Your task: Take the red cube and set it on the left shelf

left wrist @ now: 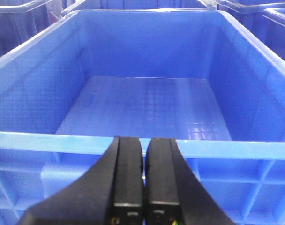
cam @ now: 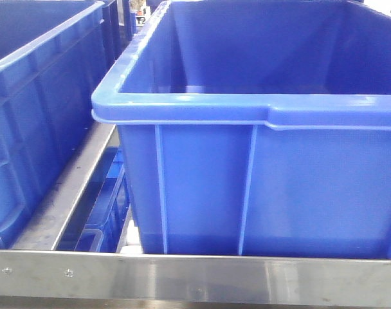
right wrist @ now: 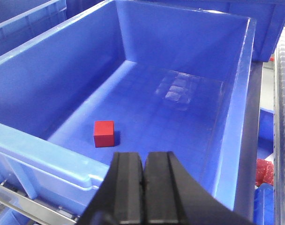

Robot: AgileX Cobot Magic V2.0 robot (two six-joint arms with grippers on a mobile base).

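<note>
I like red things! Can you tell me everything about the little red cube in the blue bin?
The red cube is small, plain and solid red with sharp, straight edges and a matte look. It sits flat on the floor of the blue bin, near the left wall but not touching it, turned so one flat side faces the camera. Nothing holds it; the right hand hovers shut over the near rim.

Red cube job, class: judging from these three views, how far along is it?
Done: nothing. The red cube lies on the floor of the blue bin. In hand: the right gripper, shut and empty, hovers near the bin's rim; the left gripper faces an empty bin. Left: grasp, lift, shelve.
</note>
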